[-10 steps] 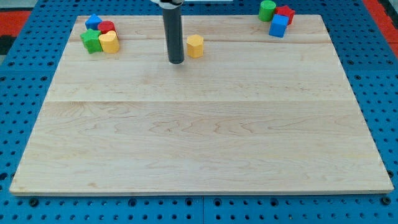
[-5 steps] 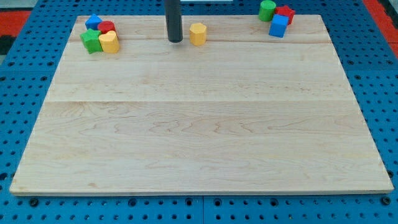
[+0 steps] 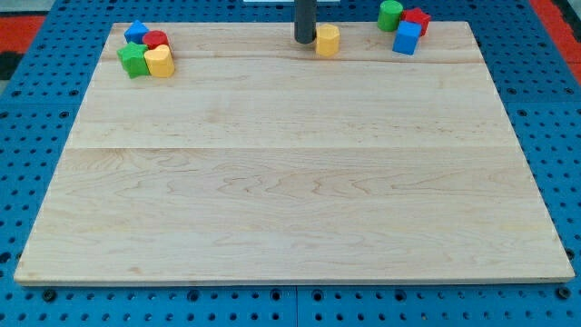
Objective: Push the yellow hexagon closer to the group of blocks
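pressing against the view's left side of the yellow hexagon (image 3: 328, 40), my tip (image 3: 304, 40) is a bare rod that grips nothing. right of the hexagon sit three blocks: green cylinder (image 3: 390, 14), red block (image 3: 417, 20), blue cube (image 3: 408, 38). far left of it sit four: blue, red, green and yellow. all rest on a wooden board (image 3: 290, 182) over blue pegboard.

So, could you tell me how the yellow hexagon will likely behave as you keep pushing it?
The yellow hexagon looks squat and flat-based, so it should slide, not tip. My tip sits against its left side; an off-centre push may turn it. The wooden board looks smooth.
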{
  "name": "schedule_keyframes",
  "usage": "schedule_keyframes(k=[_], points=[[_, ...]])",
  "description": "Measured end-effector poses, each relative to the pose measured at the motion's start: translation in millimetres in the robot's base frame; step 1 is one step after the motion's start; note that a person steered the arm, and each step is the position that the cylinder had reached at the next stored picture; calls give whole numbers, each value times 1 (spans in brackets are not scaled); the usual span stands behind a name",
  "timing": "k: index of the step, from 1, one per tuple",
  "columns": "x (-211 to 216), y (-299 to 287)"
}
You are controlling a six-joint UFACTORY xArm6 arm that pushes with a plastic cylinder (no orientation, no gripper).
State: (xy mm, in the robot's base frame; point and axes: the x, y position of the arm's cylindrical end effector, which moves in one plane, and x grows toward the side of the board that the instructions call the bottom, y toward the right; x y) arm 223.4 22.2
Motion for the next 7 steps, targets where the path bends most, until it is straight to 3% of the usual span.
schedule_keyframes(k=[4, 7], points=[[24, 6], [-5, 36]])
